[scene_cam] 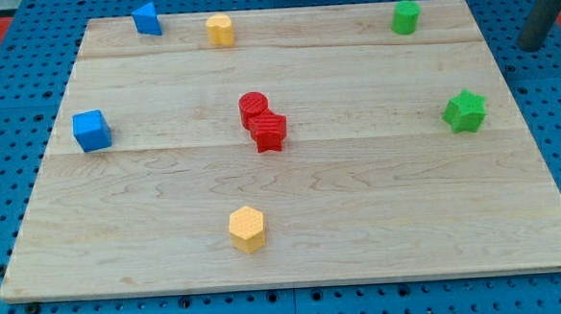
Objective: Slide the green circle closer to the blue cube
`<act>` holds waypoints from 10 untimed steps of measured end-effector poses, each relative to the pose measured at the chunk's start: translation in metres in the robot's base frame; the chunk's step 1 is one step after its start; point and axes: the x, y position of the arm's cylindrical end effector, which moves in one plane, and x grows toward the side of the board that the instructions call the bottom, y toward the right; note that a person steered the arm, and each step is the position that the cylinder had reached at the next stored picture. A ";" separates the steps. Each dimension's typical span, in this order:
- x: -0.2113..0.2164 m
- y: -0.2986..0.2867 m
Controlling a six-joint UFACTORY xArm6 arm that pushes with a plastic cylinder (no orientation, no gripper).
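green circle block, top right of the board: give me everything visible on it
The green circle is a short, upright cylinder of bright green, plastic-looking material, with a flat round top face and a slightly ridged side wall. It stands on the wooden board near the view's top edge, right of centre. Nothing touches it: the green star sits apart below and to its right, and the blue cube is far across at the view's left. My tip is off the board to its right, not in contact.

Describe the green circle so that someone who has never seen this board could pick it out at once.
Start at the wooden board and go to its top right corner. The green circle stands there, near the top edge, a short round block. The only other green block, the green star, sits lower on the right edge and has points.
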 end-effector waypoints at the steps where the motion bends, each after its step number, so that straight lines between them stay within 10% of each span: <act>1: 0.000 0.000; 7: -0.039 -0.007; 10: -0.071 -0.325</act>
